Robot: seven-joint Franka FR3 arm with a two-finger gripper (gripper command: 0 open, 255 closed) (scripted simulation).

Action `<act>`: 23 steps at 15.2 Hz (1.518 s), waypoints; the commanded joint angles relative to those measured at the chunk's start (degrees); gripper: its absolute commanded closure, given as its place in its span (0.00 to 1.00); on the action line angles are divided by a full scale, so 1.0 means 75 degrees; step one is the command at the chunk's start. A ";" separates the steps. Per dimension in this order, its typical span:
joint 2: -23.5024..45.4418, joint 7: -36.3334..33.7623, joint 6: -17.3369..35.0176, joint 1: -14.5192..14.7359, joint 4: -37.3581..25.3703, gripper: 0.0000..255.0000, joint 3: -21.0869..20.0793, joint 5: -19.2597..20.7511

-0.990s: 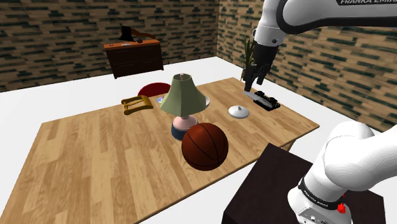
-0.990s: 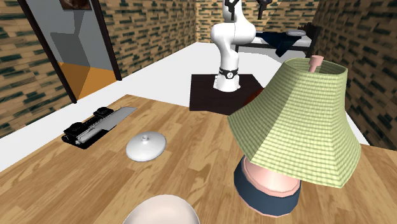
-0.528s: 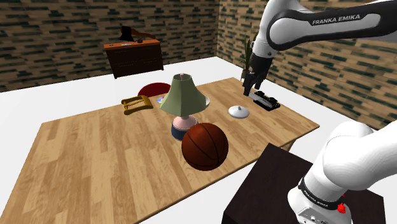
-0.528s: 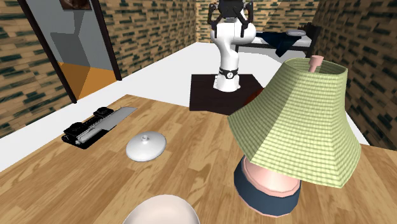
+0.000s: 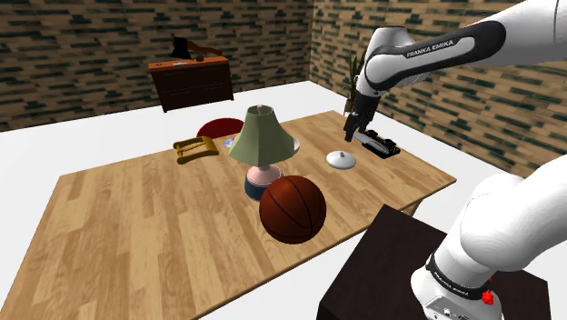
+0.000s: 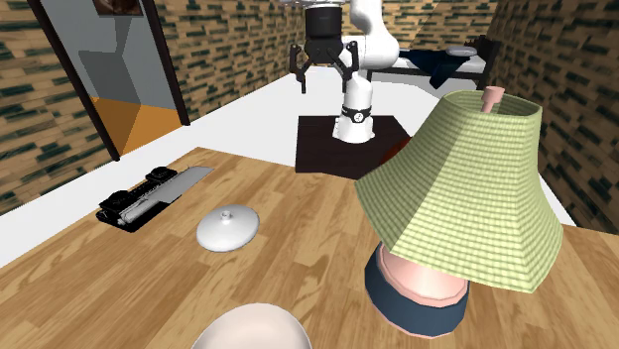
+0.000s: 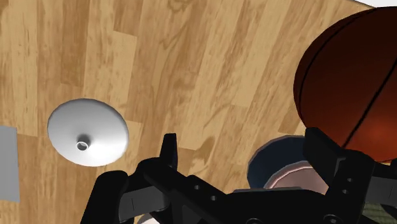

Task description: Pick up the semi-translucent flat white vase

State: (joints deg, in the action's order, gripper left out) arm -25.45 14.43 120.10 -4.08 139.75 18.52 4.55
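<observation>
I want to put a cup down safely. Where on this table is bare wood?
The table is bare, but for a yellow-brown wooden object at the back edge, over its half at the shoulder view's left, bordered by its edges, the lamp and the basketball. A smaller patch lies between basketball and flat white vase. Crowded: around the lamp, and by the knife beside the vase.

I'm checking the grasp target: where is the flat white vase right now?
In the shoulder view the flat white vase sits on the wooden table toward that view's right, between the lamp and the knife, apart from both.
</observation>
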 commanded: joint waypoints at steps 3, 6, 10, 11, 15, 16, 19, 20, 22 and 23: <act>0.0948 0.0724 0.0824 -0.0004 -0.0165 0.00 0.0563 -0.0192; 0.1777 0.1350 0.1350 0.0043 -0.0449 0.00 0.0961 -0.0551; 0.2992 0.2349 0.1910 0.0063 -0.0982 0.00 0.1387 -0.1350; 0.3311 0.2623 0.2017 0.0040 -0.1144 0.00 0.1456 -0.1603; 0.4616 0.3726 0.2292 -0.0232 -0.1910 0.00 0.1526 -0.2697; 0.4940 0.3981 0.2327 -0.0343 -0.2129 0.00 0.1496 -0.2962; 0.5884 0.4643 0.2370 -0.0776 -0.2848 0.00 0.1302 -0.3655; 0.6190 0.4827 0.2368 -0.0934 -0.3107 0.00 0.1223 -0.3849; 0.6793 0.5143 0.2343 -0.1256 -0.3654 0.00 0.1058 -0.4185; 0.7091 0.5276 0.2322 -0.1420 -0.3943 0.00 0.0973 -0.4327</act>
State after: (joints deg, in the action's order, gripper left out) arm 25.41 52.53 137.87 -13.24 112.53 26.34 -26.66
